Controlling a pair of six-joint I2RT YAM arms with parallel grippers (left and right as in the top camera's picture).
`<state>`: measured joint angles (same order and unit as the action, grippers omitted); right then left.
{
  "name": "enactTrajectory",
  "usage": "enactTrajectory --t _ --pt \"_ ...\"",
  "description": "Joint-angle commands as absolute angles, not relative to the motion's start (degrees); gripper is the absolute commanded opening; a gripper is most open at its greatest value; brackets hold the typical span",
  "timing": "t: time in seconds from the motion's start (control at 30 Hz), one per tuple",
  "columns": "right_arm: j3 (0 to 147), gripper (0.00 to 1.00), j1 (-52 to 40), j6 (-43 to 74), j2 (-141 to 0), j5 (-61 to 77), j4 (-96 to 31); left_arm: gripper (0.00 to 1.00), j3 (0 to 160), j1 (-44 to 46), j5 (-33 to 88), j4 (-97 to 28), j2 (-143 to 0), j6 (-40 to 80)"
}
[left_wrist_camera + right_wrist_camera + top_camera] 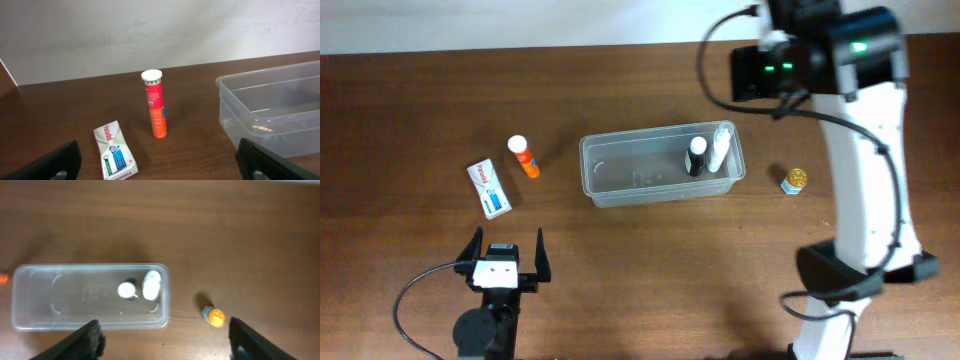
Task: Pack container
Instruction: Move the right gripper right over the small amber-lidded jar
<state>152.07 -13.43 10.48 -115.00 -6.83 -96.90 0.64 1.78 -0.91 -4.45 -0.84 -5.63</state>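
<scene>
Both gaping, empty: left end effector (508,236) apart from container (661,166), right end effector (164,323) above it.

Left claw (507,240) low near table edge, jaws spread wide, right claw (164,330) held high, facing down, jaws parted

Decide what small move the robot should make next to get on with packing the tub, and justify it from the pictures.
Probably shift the right gripper sideways over the small gold-capped bottle and lower it. That gripper is open and empty, high above the container, and this bottle sits on the table just beyond the container's right end, on this arm's side.
</scene>
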Motion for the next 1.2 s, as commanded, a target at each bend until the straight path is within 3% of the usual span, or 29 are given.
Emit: enactTrajectory --t 0.0,0.13,0.47,1.17 --pt "145.5 0.84 -8.1 15.4 -110.5 -8.4 -97.3 0.99 0.5 1.5 -1.2 -4.7 -0.4 -6.5" --pt "138.3 0.95 -1.2 20.5 -109.8 -8.1 -97.3 1.00 0.5 1.5 -1.2 -4.7 -0.4 -6.5" --pt "119.4 0.99 7.9 29.2 -110.0 -4.7 -88.2 0.99 0.5 1.5 -1.2 -4.7 -0.4 -6.5" --pt "91.8 0.98 10.9 32.2 -110.0 5.9 -66.2 0.99 0.5 1.5 -1.2 -4.8 -0.4 -6.5"
